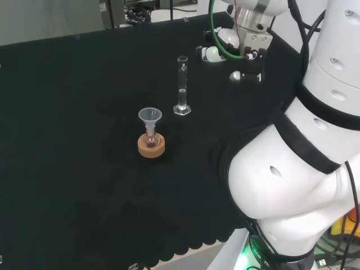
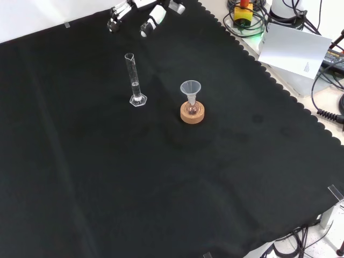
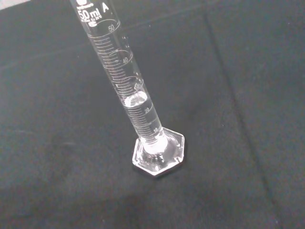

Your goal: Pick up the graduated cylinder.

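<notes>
Glass: one graduated cylinder (image 1: 182,85), one small round flask (image 1: 151,146).

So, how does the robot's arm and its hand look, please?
The arm has big, rounded, glossy white links with black bands at the joints and small dark screw holes. A green cable and black cables run along it. The hand is black and white, with white tips on dark fingers.

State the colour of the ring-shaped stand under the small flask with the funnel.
Tan cork stand, clearest in the front view.
</notes>
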